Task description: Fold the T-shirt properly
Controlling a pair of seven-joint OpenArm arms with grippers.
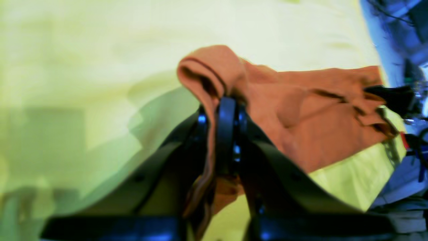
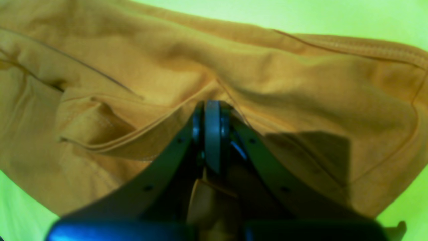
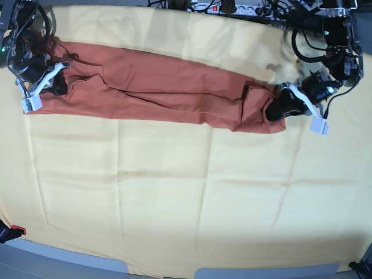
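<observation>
**Inspector A:** Surface first. A large pale yellow cloth (image 3: 174, 192) covers the desk (image 3: 70, 264), creased in a grid; cables and a power strip (image 3: 232, 8) run along the far edge.

**Inspector B:** And the T-shirt (image 3: 163, 87)?

**Inspector A:** Rust-orange, held up above the cloth as one long, narrow band stretched between the two claws, folded lengthwise with a seam line running along its middle. The far end dips slightly toward the left claw (image 3: 278, 109).

**Inspector B:** State of that claw?

**Inspector A:** Clenched on the T-shirt. In the left wrist view the left claw (image 1: 222, 100) has its jaws pressed together with a fold of fabric (image 1: 214, 70) bunched just above them and more cloth trailing down between the fingers (image 1: 225, 134). The rest of the garment runs off to the claw's right.

**Inspector B:** The right claw (image 3: 53, 83)?

**Inspector A:** Also clenched on the T-shirt. In the right wrist view the right claw (image 2: 212, 107) bites into the fabric at a hemmed edge (image 2: 133, 134), jaws fully together, with a strip of cloth hanging beneath them. Fabric spreads to both sides of it and ahead; a stitched hem (image 2: 367, 48) shows at the upper right.
</observation>
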